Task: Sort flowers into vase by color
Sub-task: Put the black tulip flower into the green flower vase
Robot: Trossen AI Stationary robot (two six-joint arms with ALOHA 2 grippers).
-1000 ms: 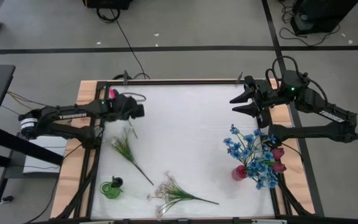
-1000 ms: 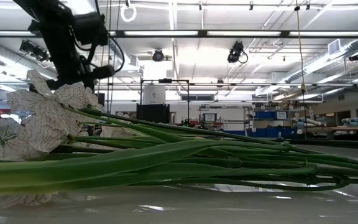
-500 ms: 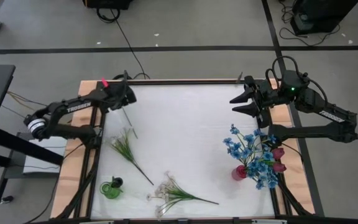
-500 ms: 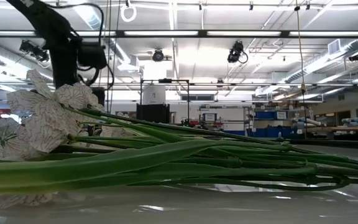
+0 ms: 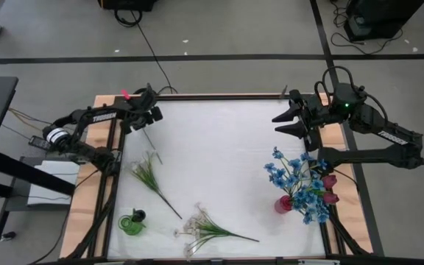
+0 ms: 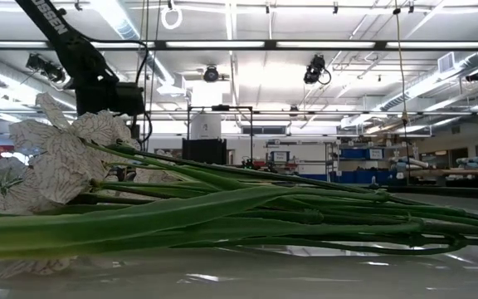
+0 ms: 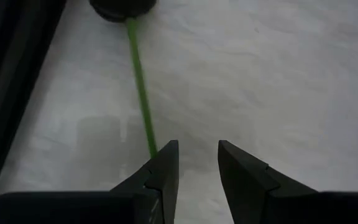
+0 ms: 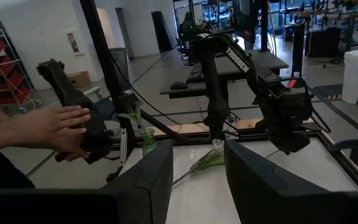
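At the near edge of the table [image 5: 219, 140], a spray of white small-blossom flowers [image 5: 201, 228] is laid flat, its green stems filling the low view. Just to its left a green glass vase [image 5: 132, 222] is stood, with a dark bud showing at its mouth. Near the right edge a red vase [image 5: 283, 204] is seen, holding blue blossom clusters [image 5: 297, 180] with dark red tulips [image 5: 330, 188] beside them. Farther in, on the left, a leafy green-stemmed flower [image 5: 150, 179] is laid aslant on the white cover. At the far left corner the left gripper [image 5: 153, 115] is held low over the table, its jaws parted and nothing clasped; a thin green stem [image 7: 139, 87] is seen lying just ahead of its fingers [image 7: 160, 171]. At the far right the right gripper [image 5: 286, 123] is held above the table, jaws apart and empty. Beyond the table, a person's hand [image 8: 58, 124] is seen on a dark device.
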